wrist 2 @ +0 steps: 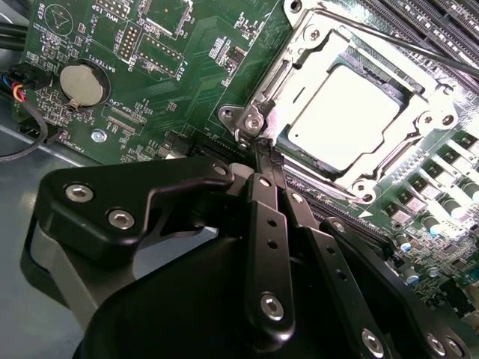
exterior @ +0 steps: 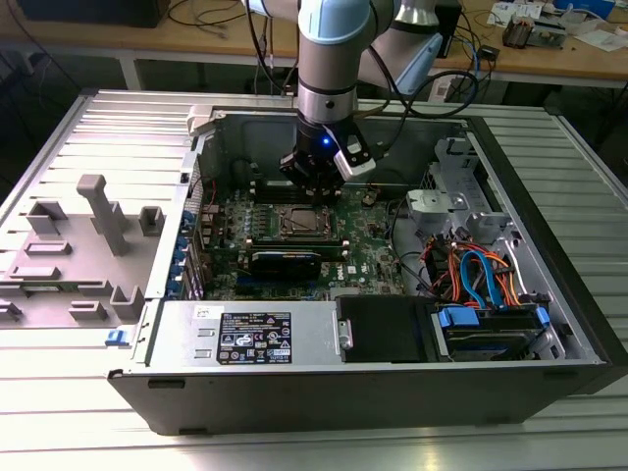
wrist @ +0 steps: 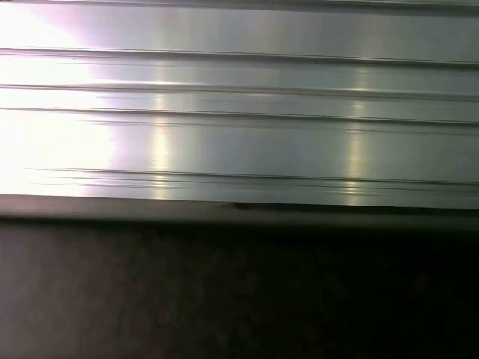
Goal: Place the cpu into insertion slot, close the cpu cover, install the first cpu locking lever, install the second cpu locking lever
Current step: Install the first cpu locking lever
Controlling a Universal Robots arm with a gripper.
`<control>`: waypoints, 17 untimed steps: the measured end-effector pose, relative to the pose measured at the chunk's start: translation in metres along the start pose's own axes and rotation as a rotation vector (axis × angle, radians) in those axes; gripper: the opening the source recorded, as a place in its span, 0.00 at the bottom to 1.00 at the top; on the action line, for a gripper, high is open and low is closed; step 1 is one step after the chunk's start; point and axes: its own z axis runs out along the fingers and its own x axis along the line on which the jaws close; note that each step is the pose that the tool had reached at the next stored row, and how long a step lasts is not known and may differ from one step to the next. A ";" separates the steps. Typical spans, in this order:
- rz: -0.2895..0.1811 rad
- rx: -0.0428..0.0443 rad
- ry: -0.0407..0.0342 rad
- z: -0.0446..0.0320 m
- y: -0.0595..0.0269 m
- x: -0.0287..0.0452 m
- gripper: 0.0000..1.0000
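Second wrist view | cpu [wrist 2: 343,117] seated in insertion slot [wrist 2: 314,45] | hand [wrist 2: 263,149] beside

You have strong glare on the ribbed metal panel [wrist: 150,134] in the first wrist view; the lower half is dark.

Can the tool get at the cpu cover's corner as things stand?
Probably yes. In the second wrist view the tool sits right at the corner of the cpu cover, which lies closed over the cpu, with nothing between them.
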 end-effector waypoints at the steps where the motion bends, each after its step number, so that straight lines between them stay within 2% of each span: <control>1: 0.000 0.0000 0.0000 -0.0002 0.0000 0.0000 0.11; 17: 0.000 -0.0019 0.0000 0.0004 -0.0005 -0.0020 0.11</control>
